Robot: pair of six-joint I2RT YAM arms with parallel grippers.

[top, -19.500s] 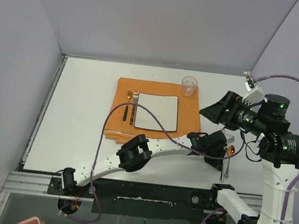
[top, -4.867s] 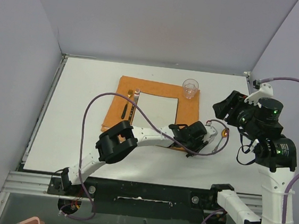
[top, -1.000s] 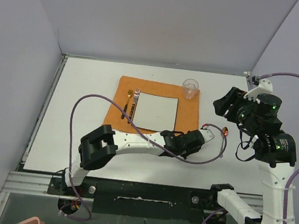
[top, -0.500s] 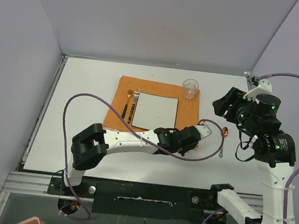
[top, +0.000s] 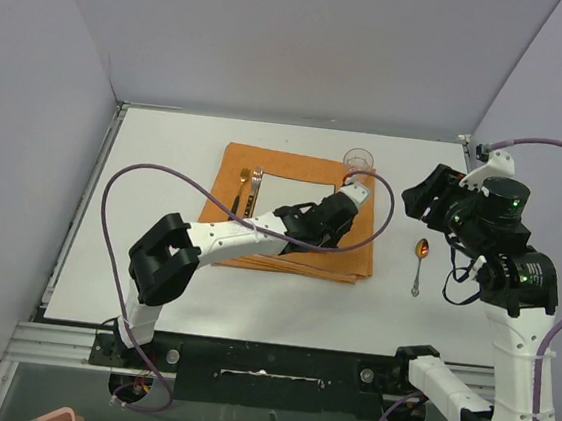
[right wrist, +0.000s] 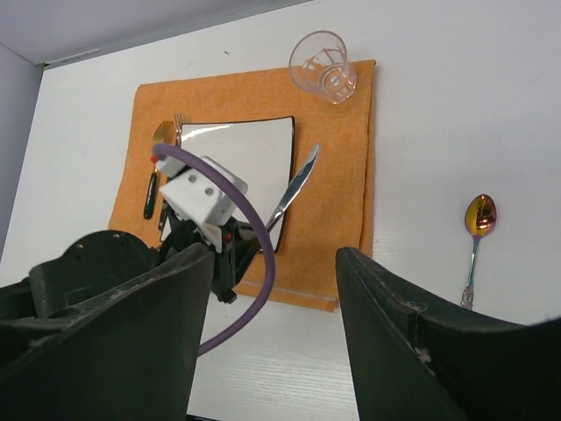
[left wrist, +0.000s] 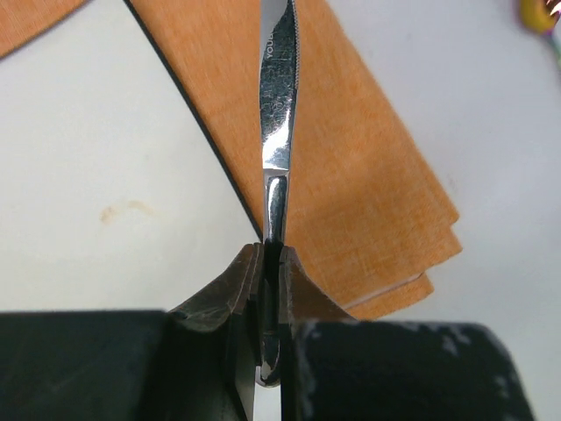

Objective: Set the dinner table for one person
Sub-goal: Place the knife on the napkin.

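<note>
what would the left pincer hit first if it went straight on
Likely the glass, since the left pincer aims its held knife that way; height above the orange mat is unclear.

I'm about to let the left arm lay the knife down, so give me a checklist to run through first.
1. Grip on knife: ok, left end effector shut on its handle.
2. Blade parallel to plate edge: not ok, angled across it.
3. Free strip of mat right of plate: ok.
4. Clearance to glass: ok, it stands at the mat's far corner.
5. Path clear of right end effector: ok, open, off to the right.
6. Height above mat: cannot tell.
</note>
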